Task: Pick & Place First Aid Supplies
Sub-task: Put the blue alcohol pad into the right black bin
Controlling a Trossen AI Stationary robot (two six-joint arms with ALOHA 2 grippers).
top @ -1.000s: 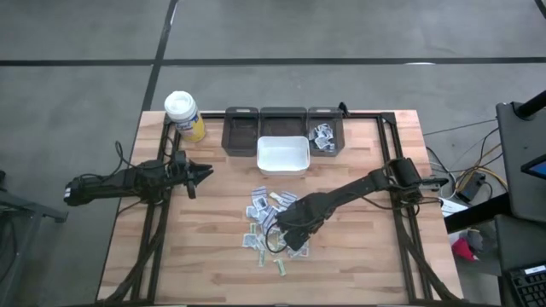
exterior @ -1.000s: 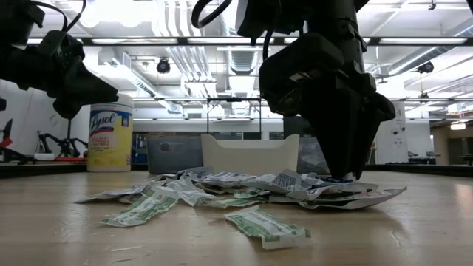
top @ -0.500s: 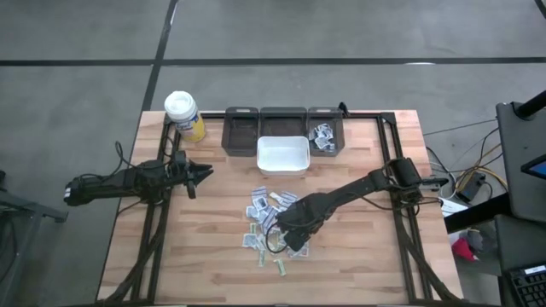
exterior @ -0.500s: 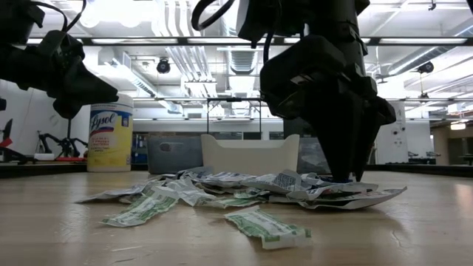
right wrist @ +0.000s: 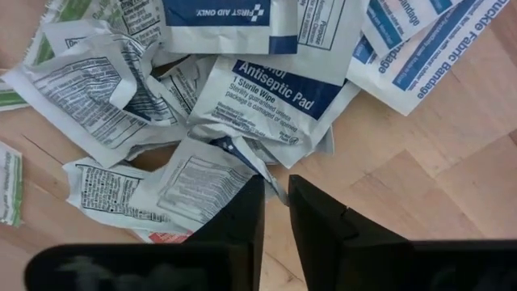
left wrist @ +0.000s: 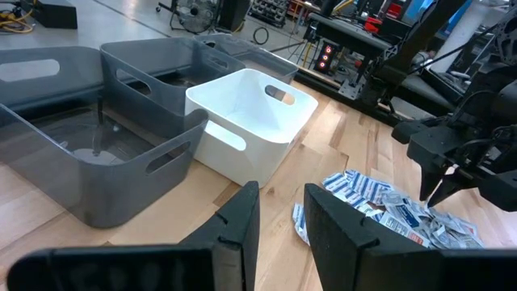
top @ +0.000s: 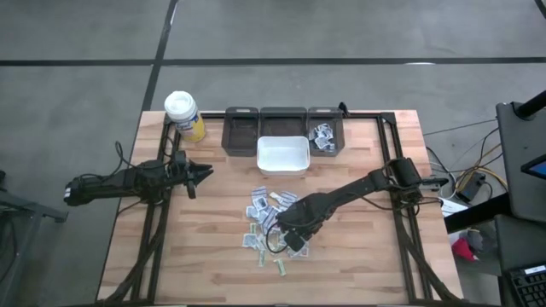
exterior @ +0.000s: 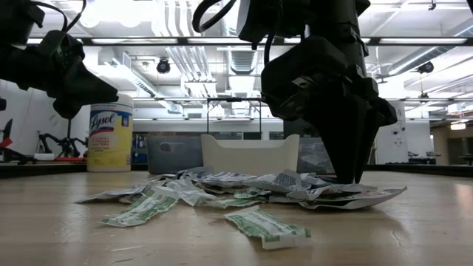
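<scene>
First aid supplies lie in a loose heap on the wooden tabletop, seen from above, and the right pincer is down at the heap's near right edge. Beyond it stand a white bin and a row of three grey bins; the rightmost grey one already holds a few packets. The left pincer hangs well to the left of the heap, with a white-capped yellow bottle at the tabletop's far left corner.

From tabletop height, the right pincer points straight down, its tips meeting the packets on the right of the pile. The left one hovers high in the air.

In the left wrist view, the left pincer has its fingers parted with nothing between them; ahead of it sit the white bin and the packets.

In the right wrist view, the right pincer has its fingers drawn close, a narrow slit left between them, with a corner of a white packet in that slit. I cannot tell whether the paper is really pinched. An antiseptic pad packet lies just ahead of the tips.
</scene>
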